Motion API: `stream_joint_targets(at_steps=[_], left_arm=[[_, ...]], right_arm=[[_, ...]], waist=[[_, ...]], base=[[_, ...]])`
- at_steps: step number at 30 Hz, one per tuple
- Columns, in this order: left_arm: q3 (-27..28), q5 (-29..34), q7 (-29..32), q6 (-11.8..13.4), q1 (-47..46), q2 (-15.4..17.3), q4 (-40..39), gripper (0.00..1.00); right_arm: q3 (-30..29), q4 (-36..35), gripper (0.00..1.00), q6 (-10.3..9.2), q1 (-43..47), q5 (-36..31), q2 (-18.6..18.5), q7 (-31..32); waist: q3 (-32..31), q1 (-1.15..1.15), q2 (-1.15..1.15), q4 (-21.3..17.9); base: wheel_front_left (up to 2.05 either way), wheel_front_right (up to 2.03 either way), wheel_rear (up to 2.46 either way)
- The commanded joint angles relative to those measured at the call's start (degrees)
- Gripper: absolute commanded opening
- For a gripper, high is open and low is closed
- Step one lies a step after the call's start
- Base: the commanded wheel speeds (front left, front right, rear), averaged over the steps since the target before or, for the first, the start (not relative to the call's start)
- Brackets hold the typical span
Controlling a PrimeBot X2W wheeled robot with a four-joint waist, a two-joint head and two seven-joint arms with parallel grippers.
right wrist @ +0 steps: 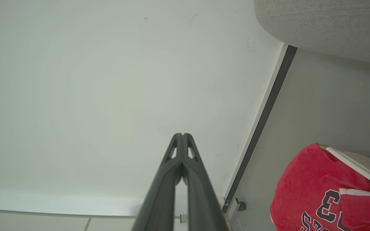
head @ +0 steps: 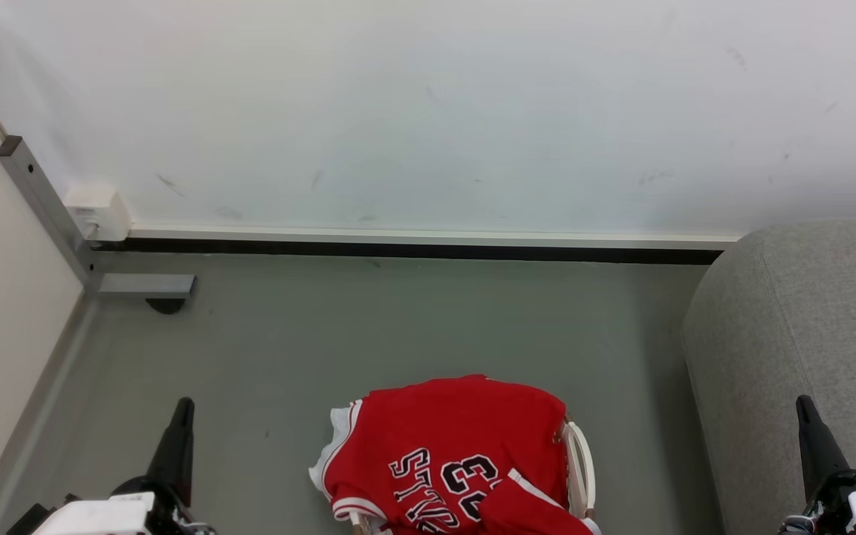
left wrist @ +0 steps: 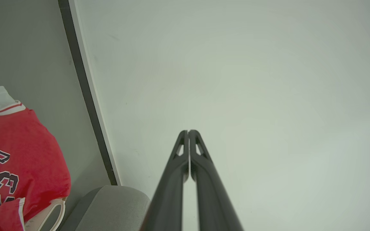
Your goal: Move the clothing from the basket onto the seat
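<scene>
The clothing [head: 450,446], red jerseys with white trim and the number 33, is heaped over the cream basket [head: 582,461] at the bottom centre of the head view. The grey seat [head: 799,334] stands to its right. My left gripper [head: 181,409] is shut, low at the left, well apart from the clothing. My right gripper [head: 804,405] is shut, low at the right in front of the seat. In the left wrist view the left gripper [left wrist: 188,131] points at the wall, with the clothing [left wrist: 18,154] at the left. The right gripper [right wrist: 182,134] likewise faces the wall, the clothing [right wrist: 310,189] at lower right.
A white wall with a dark baseboard [head: 413,249] runs behind the grey floor [head: 368,334]. A grey metal post and foot [head: 138,285] and a white box [head: 97,212] stand in the left corner beside a beige panel.
</scene>
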Motion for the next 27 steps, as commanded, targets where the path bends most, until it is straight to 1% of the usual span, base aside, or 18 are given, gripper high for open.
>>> stream_joint_targets(at_steps=[1,27], left_arm=[[0.04,-0.67,0.17,0.06,-0.45,0.16,-0.19,0.0],[0.04,-0.67,0.17,0.06,-0.46,0.16,-0.2,0.0]], right_arm=[[-0.17,-0.21,0.0,-0.13,-0.7,0.07,-0.14,0.09],[-0.17,-0.22,0.0,-0.13,-0.7,0.07,-0.14,0.09]], waist=[[0.0,0.0,0.0,0.0],[0.0,0.0,0.0,0.0]], base=[[0.0,0.0,0.0],[0.0,0.0,0.0]])
